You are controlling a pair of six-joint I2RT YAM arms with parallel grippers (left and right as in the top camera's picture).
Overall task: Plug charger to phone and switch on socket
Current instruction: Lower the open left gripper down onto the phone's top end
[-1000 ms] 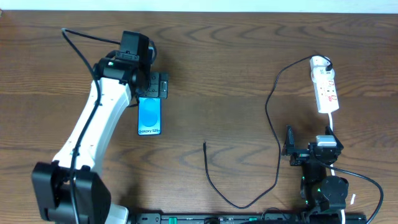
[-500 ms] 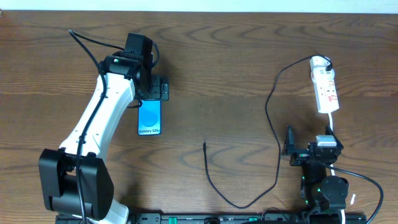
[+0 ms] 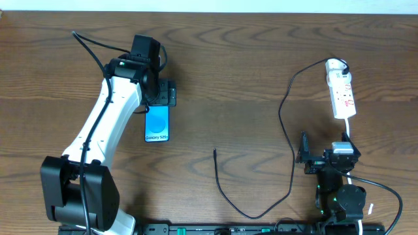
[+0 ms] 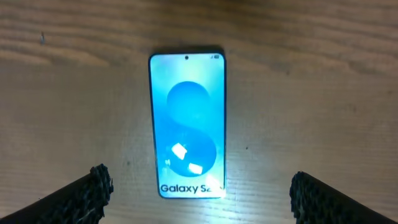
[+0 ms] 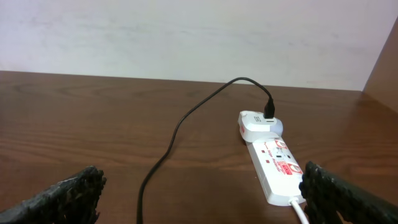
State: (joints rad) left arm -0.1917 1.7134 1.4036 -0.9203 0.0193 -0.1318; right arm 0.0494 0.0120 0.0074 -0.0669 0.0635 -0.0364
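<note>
The dark wooden table (image 3: 235,78) carries a phone (image 3: 157,123) face up, a black cable (image 3: 217,171) and a white power strip (image 3: 342,94)

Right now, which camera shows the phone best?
The left wrist view: the phone fills the middle, its screen lettering readable. Overhead shows it only small. The right wrist view misses it entirely.

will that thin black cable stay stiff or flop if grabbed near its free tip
Probably floppy: the cable lies in loose curves on the table. Its tip would likely droop. Pushing may only bend it, since it looks thin and light.
</note>
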